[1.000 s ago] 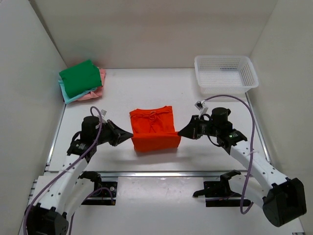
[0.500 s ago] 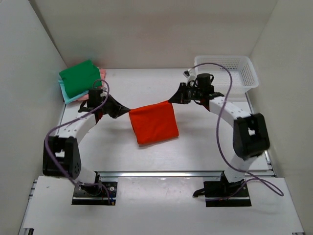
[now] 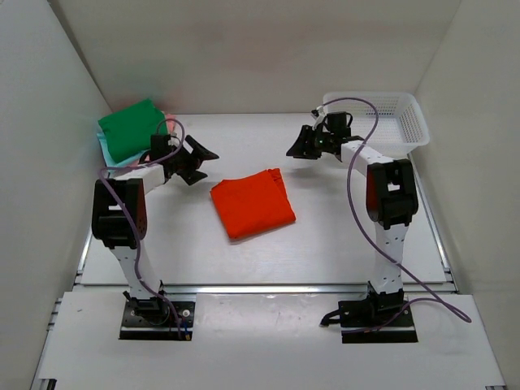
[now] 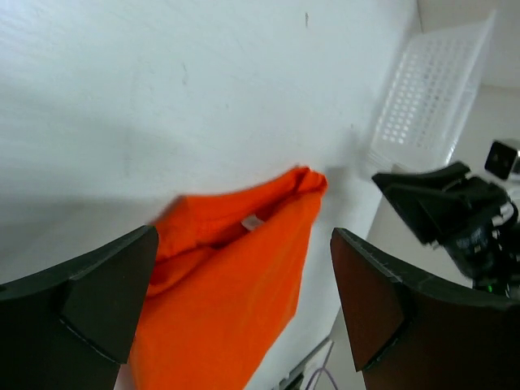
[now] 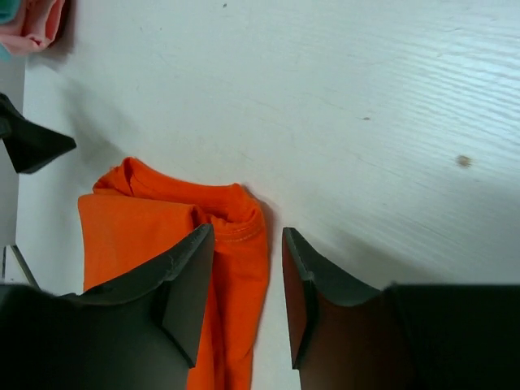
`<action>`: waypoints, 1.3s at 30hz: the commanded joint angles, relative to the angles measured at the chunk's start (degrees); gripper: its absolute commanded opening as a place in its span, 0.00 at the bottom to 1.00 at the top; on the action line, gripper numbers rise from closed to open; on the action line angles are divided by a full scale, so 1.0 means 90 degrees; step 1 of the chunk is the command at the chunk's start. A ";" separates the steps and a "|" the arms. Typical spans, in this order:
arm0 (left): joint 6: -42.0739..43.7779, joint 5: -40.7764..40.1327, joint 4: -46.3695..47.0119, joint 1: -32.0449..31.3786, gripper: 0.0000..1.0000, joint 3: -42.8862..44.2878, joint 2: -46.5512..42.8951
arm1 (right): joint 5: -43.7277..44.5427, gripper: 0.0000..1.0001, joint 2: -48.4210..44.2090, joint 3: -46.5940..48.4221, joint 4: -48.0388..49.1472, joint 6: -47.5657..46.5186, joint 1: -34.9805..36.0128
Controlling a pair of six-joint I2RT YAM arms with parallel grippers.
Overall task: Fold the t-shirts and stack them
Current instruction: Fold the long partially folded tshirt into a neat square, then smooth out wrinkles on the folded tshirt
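- Top view: orange t-shirt [image 3: 253, 203] lies folded flat on the table [image 3: 349, 236], mid-workspace.
- Left gripper [image 3: 203, 165] hangs off the shirt's far-left corner, jaws spread wide and empty.
- Right gripper [image 3: 294, 149] hangs off its far-right corner, jaws parted, gripping nothing.
- Top view shows the green t-shirt [image 3: 132, 128] stacked over pink and teal ones, far left of the orange shirt, and the basket [image 3: 375, 97] far right.
- Wrist views alone show the collar [image 5: 236, 219] and neck label [image 4: 253, 221].
- Collar edge faces the grippers.
- Long axis probably runs left-right, right end skewed farther; the fold is nearly square.
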 commanded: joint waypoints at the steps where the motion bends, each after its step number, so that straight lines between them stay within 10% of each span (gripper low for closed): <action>1: -0.0190 0.0694 0.0864 0.0006 0.99 -0.0748 -0.0617 | -0.0349 0.36 -0.0507 -0.0066 0.0406 -0.0283 -0.0168; 20: -0.1928 0.1310 0.4313 -0.0189 0.99 -0.1708 0.0036 | -0.1609 0.45 0.0245 -0.0008 0.1569 0.0136 0.0554; 39: -0.1694 0.1466 0.4227 -0.0346 0.99 -0.1592 0.0749 | -0.1083 0.51 0.0665 0.0001 0.0848 -0.0312 0.0955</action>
